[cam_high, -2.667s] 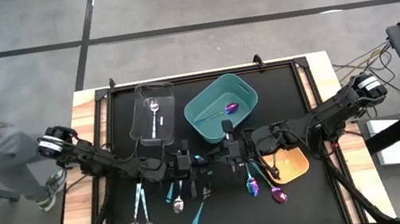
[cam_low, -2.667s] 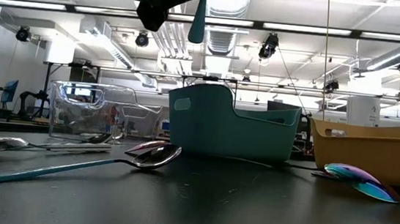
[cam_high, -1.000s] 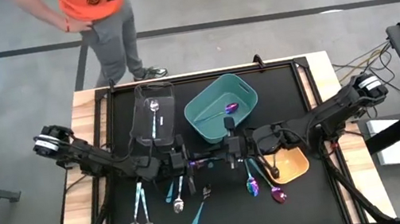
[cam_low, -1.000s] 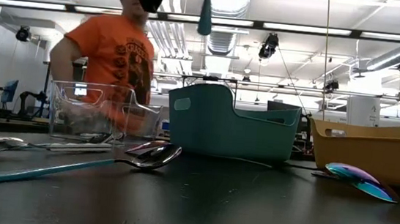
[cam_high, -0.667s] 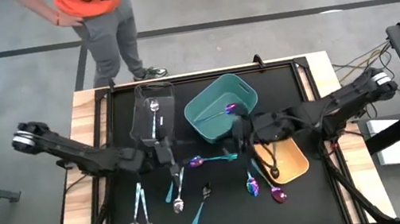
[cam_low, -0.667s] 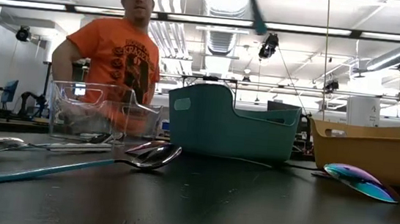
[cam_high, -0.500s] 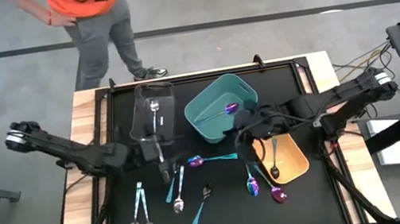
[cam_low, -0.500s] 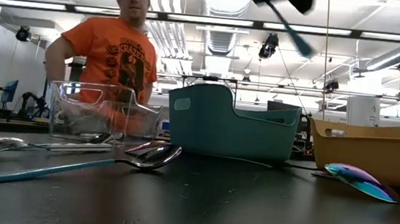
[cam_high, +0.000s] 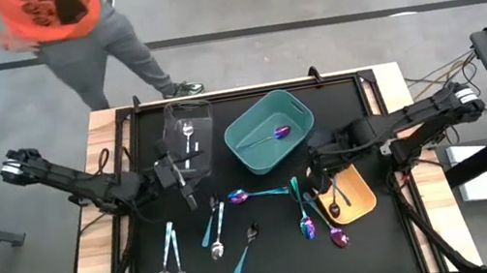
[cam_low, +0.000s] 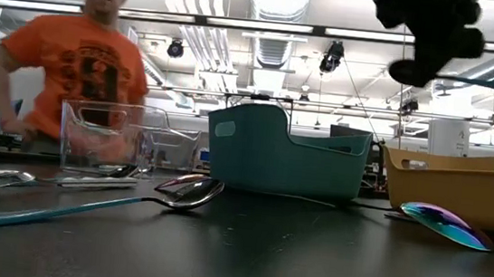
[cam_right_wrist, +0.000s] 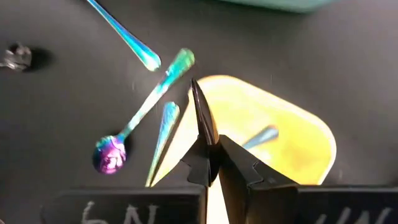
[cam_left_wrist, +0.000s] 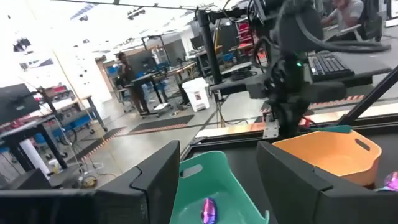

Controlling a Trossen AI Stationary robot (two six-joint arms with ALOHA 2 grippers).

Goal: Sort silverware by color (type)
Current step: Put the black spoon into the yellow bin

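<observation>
My right claw [cam_right_wrist: 210,155] is pressed together, pinching a dark utensil [cam_right_wrist: 200,109] with a teal handle. It hangs over the far-left edge of the orange bin [cam_high: 359,198]. My left claw [cam_left_wrist: 217,177] is spread wide and holds nothing. It sits just off the near end of the clear bin [cam_high: 183,112], pointing across at the teal bin [cam_high: 292,104].

Silverware, front edge of the black mat [cam_high: 396,230] going back:
- Two silver spoons [cam_high: 169,269] lie side by side at front left, bowls toward me.
- Another silver spoon [cam_high: 217,242] is just right of them, beside a loose teal handle [cam_high: 208,227].
- A dark teal-handled utensil [cam_high: 245,250] lies angled near the middle.
- Two iridescent purple-blue spoons [cam_high: 307,220] [cam_high: 335,233] sit front right, just beside the orange bin.
- A dark spoon [cam_high: 335,203] lies inside the orange bin.
- One iridescent spoon [cam_high: 257,193] lies crosswise mid-mat, between my two claws and just short of the teal bin.
- A purple spoon [cam_high: 280,133] is inside the teal bin.
- One silver spoon [cam_high: 188,135] lies lengthwise inside the clear bin.

The bins sit clear on the left, teal in the middle and orange on the right, nearer me. Clear and teal are close together but apart.

Past the far left corner of the table, a person in an orange shirt [cam_high: 43,16] stands on the floor, well clear of both arms.
</observation>
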